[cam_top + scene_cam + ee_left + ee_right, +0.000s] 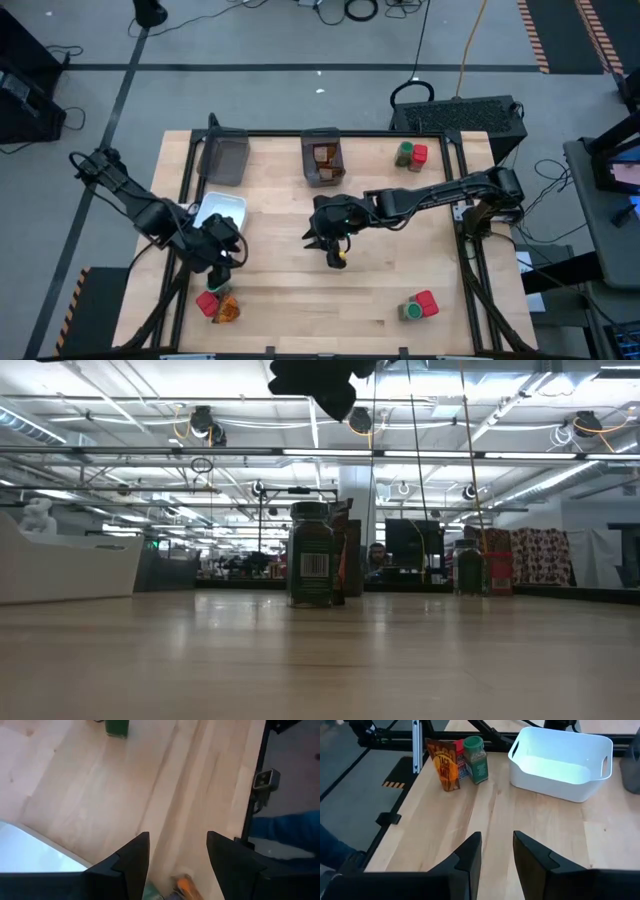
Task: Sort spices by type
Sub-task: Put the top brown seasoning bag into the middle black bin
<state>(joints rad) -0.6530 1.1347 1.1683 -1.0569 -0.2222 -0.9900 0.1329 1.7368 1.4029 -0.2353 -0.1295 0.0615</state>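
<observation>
Spices stand in small groups on the table. At the near left there are a brown-orange packet (pixel 445 765), a red container (pixel 462 764) and a green-lidded jar (pixel 476 760). A jar (pixel 411 311) and a red container (pixel 427 301) stand at the near right, and another such pair (pixel 410 154) at the far right. A labelled jar (pixel 312 555) stands mid-table, right under my right gripper (pixel 335 252), which is open with bare wood between its fingers (pixel 497 837). My left gripper (pixel 225 250) hangs open beside the white tray (pixel 222 210), with nothing between its fingers (pixel 177 840).
Two dark grey bins stand at the far edge: one (pixel 225 156) on the left and one (pixel 322 160) in the middle with brown packets in it. A metal frame rims the table (pixel 465 240). A blue sleeve (pixel 287 830) shows beyond the table's edge.
</observation>
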